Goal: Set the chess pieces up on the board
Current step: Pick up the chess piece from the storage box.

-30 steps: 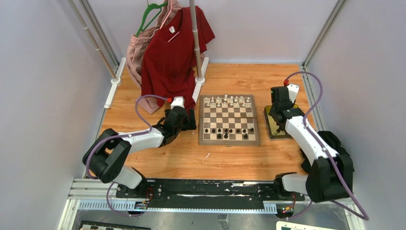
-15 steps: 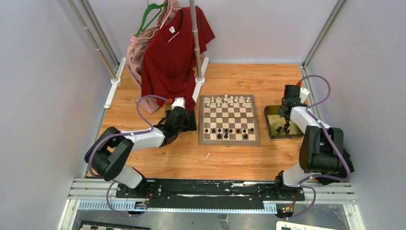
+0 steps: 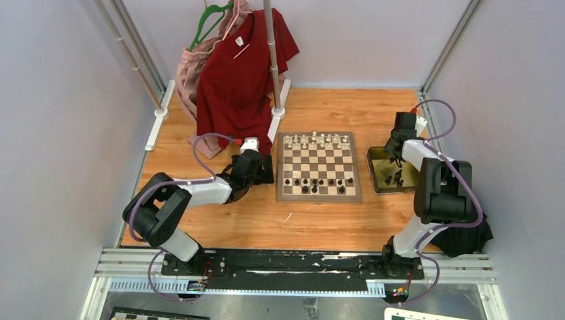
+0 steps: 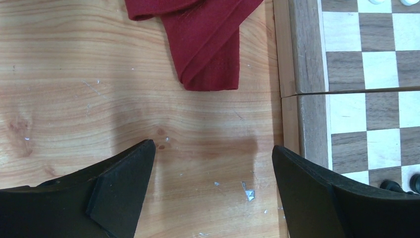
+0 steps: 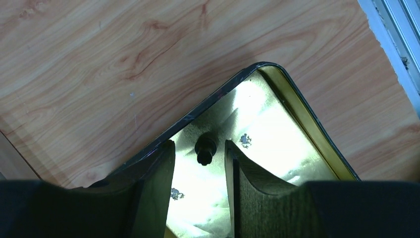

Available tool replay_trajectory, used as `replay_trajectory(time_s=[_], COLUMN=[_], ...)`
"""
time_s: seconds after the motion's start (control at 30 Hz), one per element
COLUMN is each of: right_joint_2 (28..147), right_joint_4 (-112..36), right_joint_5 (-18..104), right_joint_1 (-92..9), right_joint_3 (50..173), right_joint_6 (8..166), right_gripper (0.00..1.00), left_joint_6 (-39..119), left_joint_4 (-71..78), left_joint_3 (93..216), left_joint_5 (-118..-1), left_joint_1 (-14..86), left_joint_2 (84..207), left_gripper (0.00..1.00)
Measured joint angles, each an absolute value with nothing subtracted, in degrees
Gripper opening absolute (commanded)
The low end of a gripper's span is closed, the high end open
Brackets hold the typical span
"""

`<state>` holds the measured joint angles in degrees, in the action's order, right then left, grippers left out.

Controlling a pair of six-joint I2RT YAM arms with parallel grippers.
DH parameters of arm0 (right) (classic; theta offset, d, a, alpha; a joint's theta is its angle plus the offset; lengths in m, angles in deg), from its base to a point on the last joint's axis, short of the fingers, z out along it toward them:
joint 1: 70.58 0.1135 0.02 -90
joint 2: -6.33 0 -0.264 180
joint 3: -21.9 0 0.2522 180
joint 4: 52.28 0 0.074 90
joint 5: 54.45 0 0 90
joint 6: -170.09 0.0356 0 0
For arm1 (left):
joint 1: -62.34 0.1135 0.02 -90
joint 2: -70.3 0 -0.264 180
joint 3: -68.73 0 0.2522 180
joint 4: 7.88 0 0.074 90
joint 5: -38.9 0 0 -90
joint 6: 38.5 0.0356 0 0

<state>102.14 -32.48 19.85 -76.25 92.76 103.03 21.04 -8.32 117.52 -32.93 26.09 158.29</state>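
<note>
Folding tight over the last second, the right arm has drawn its elbow in beside the tray; the left arm has barely shifted. The left gripper [image 4: 213, 146] hangs over bare tabletop [image 4: 74, 74] with its jaws wide apart. The board [image 4: 309, 59] has its border under the right-hand jaw, and a red shirt [image 4: 208, 44] lies beyond. The right gripper [image 5: 198, 145] holds its jaws apart, with gaps either side of a black piece [image 5: 205, 148] between them. This piece is on the gold tray [image 5: 267, 114], head toward the camera, long axis seen roughly end-on, with the tray's corner just beyond.
</note>
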Motion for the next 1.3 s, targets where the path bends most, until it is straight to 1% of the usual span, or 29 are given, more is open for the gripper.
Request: replay_trajectory(time_s=[0.27,0.4,0.6,0.7,0.73,0.77,1.03,1.3], right_joint_2=[104.8,105.0,105.0,105.0,105.0,105.0,101.5,89.2], right_joint_4=[-33.0,-33.0,-32.9,-32.9,-33.0,-33.0,-32.0,-29.3], right_joint_5=[21.1,22.1,23.3,23.6,23.7,23.8,25.1,25.1], right_joint_1=[-77.1,-77.3,-77.3,-77.4,-77.4,-77.4,-77.3,-73.2], right_joint_3=[94.0,94.0,94.0,94.0,94.0,94.0,92.8,91.3], right_joint_6=[103.0,103.0,103.1,103.2,103.2,103.2,103.2,102.5], right_gripper=[0.38,0.27,0.16,0.07,0.02,0.00,0.00,0.00], left_joint_6=[21.1,21.1,21.1,21.1,21.1,21.1,21.1,21.1], left_joint_4=[-8.4,-8.6,-8.6,-8.6,-8.6,-8.6,-8.6,-8.6], left_joint_3=[117.8,118.0,118.0,118.0,118.0,118.0,118.0,118.0], left_joint_5=[-32.9,-32.9,-32.9,-33.0,-33.0,-33.0,-33.0,-33.0], left_joint_1=[26.1,26.1,26.1,26.1,26.1,26.1,26.1,26.1], left_joint_2=[159.6,159.8,159.8,159.8,159.8,159.8,159.8,159.8], left_gripper=[0.94,0.94,0.94,0.94,0.94,0.94,0.94,0.94])
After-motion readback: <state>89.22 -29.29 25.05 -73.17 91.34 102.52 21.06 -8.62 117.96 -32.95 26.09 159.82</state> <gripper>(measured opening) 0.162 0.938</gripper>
